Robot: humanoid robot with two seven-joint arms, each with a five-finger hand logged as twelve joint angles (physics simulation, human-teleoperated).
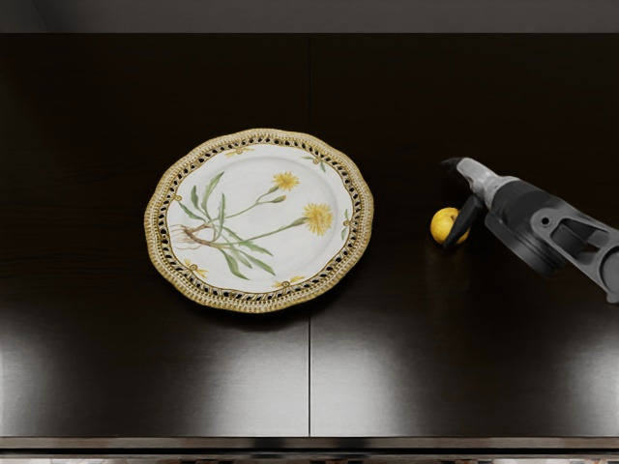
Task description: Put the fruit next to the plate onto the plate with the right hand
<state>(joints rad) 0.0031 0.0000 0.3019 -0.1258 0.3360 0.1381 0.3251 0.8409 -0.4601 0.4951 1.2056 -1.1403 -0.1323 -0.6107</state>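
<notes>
One plate (157,228) lay on the dark desk (435,367), a little left of its middle, white with a pierced gold rim and two painted yellow flowers on green stems. One small yellow fruit (443,224) sat on the desk just beside the plate's right rim, apart from it and towards the desk's right edge. The right hand (469,208) reached in from the right and met the fruit's right side. Against the dark desk, the hand could be seen standing open.

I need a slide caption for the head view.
Right hand at the yellow fruit beside the flowered plate on a dark table.
</notes>
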